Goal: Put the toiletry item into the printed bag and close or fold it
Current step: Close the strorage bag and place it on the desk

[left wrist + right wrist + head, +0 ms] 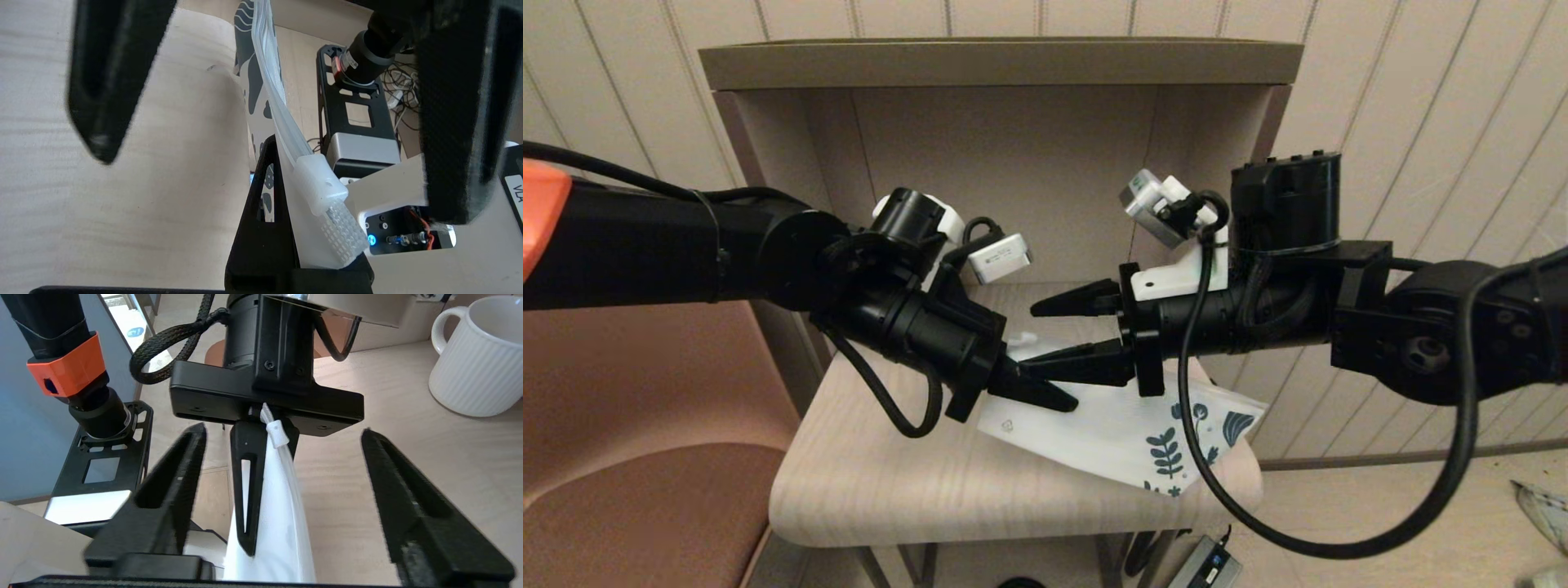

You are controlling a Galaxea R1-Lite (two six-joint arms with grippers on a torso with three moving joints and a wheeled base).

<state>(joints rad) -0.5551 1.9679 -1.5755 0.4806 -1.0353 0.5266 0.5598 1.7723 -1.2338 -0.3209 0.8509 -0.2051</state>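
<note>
Head view: The bag (1111, 425) lies at centre frame on the table (890, 482), its leaf-printed end toward the lower right, hanging slightly past the table edge. The left gripper (1045, 396) comes in from the left, fingers closed on the bag's plain white end. The right gripper (1062, 331) comes in from the right with its jaws spread wide, one above the other, holding nothing, directly over the left gripper's tips. No tube is visible. Judgement: either it is already inside the bag or it is hidden; the pictures do not settle which.

Left wrist view: The zip edge (282, 122) runs from top centre down to the slider (322, 183) at lower centre, clamped against the left gripper's finger (261, 228). The two strips appear pressed together, so the zip looks closed along the visible run. The right gripper's fingers frame the picture, apart.

Right wrist view: At centre, the white bag hangs pinched between the left gripper's fingers, slider at the top. A ribbed mug (478, 363) stands in the upper right.

Judgement: closing appears done or nearly so; release remains.
</note>
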